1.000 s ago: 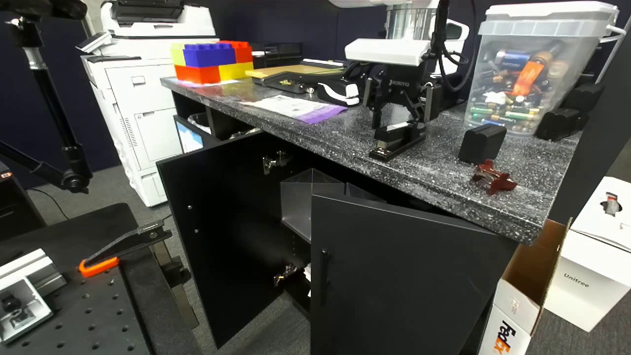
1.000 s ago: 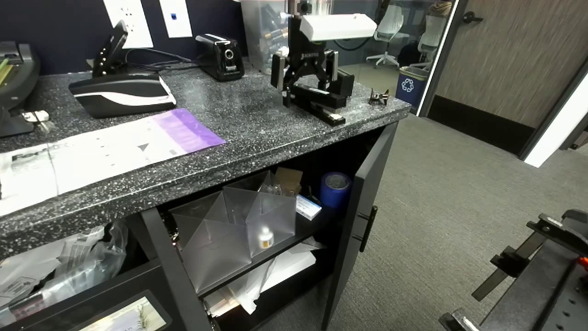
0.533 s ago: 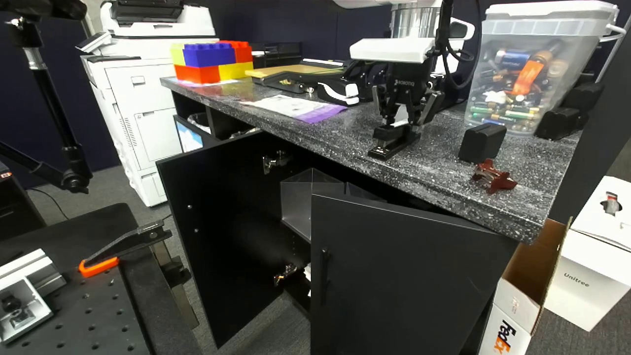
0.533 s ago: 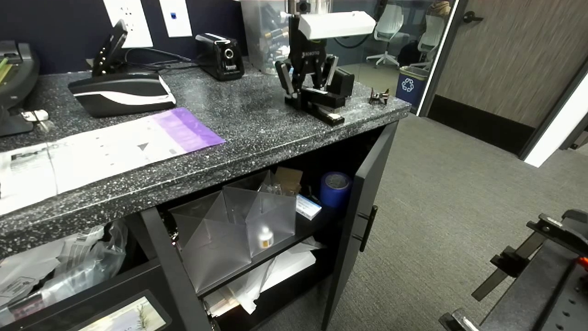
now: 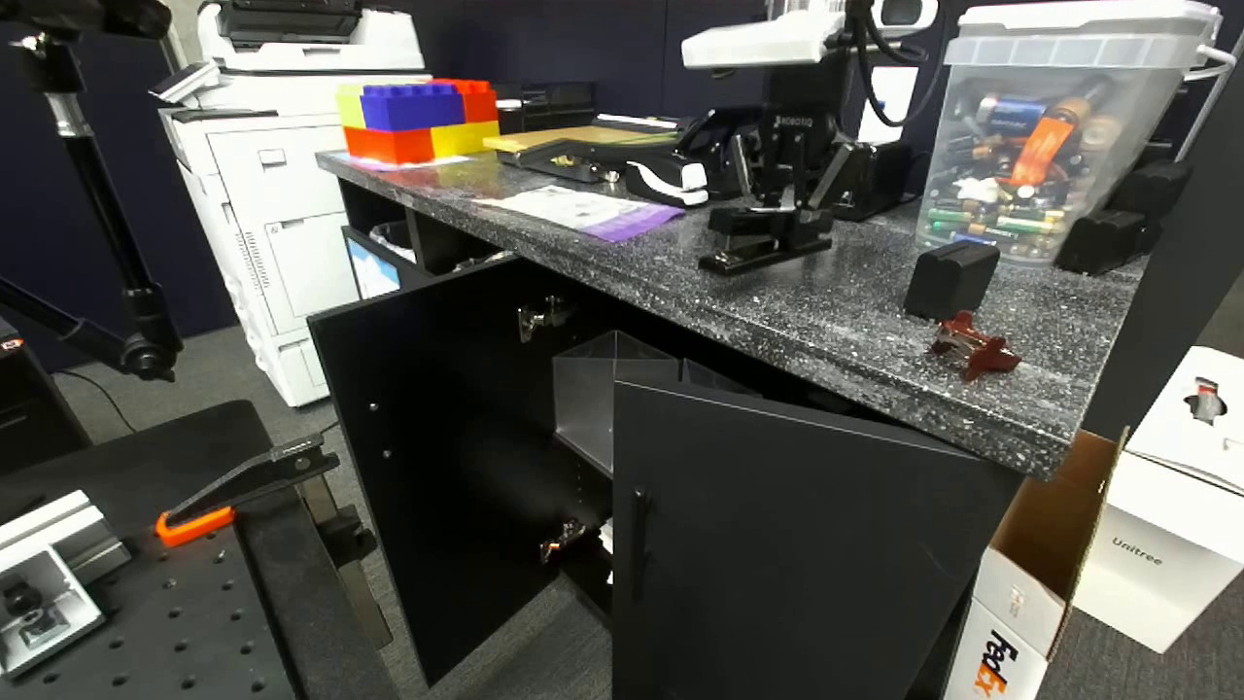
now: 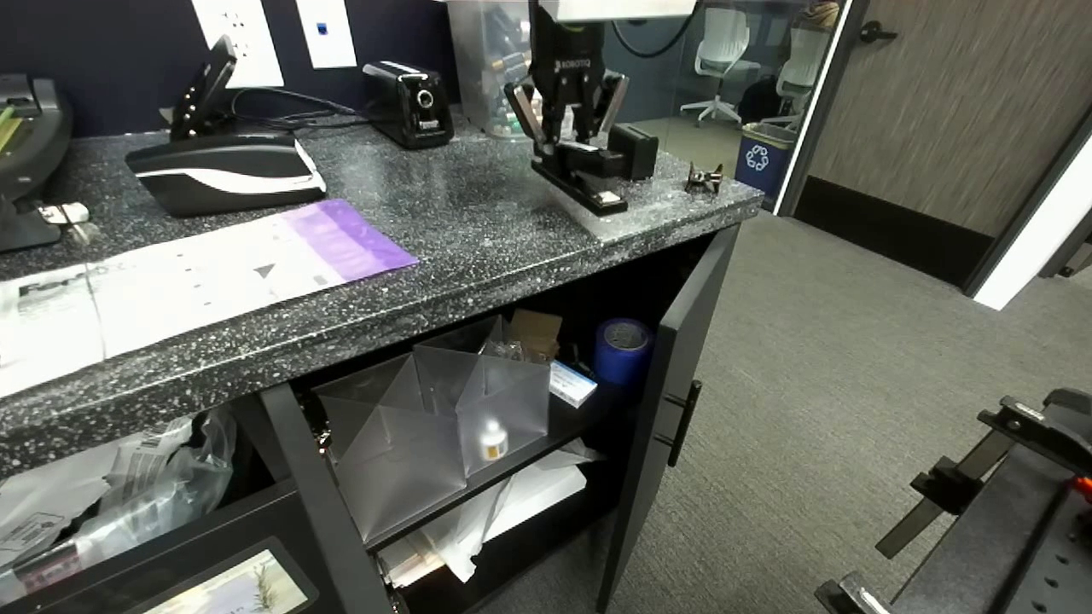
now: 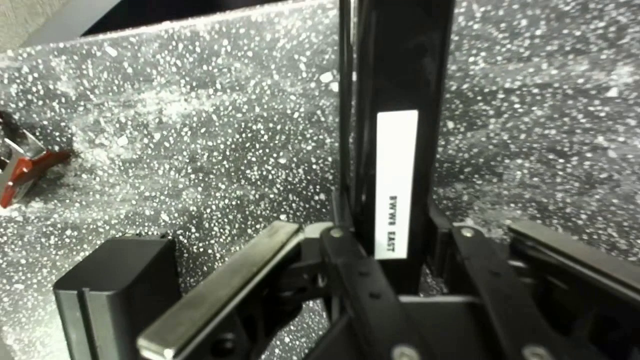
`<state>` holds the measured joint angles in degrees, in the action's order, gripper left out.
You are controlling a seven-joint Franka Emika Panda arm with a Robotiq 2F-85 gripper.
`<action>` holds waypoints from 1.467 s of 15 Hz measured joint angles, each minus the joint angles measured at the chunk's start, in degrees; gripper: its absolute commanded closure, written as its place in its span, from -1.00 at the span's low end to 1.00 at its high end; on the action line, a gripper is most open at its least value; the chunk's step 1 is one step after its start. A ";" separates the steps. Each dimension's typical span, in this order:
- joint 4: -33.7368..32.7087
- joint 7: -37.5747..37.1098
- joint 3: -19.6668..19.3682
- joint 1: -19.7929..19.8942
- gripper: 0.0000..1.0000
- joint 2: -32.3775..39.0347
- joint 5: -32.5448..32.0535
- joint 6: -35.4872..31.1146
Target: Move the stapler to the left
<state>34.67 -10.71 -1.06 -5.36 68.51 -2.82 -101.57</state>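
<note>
While the gripper [image 7: 390, 214] pinches the stapler [image 7: 400, 80] between its jaws, a black block [image 5: 950, 282] stands near them on one side, with a red staple remover [image 5: 978, 350] farther out.

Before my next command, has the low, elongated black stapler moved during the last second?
Yes. In an exterior view, the stapler has shifted left and upward in the picture, farther from the squarish black block, which stayed put.

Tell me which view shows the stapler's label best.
The wrist view: it looks down on the stapler, so the label faces the camera, large, with "EAST" legible. Both exterior views show at most a thin pale strip of it, too slight to read.
</note>
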 measured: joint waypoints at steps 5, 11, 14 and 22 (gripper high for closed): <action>-4.81 -4.02 1.28 -2.49 0.80 -2.66 1.71 9.90; -4.84 -4.17 2.26 -5.67 0.80 1.40 2.18 8.72; -4.97 -3.30 2.38 -6.55 0.80 4.65 2.07 6.17; -9.12 -0.68 1.73 -6.82 -0.22 6.92 1.68 5.25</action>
<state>25.56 -11.38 0.67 -12.18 75.43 -1.13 -96.31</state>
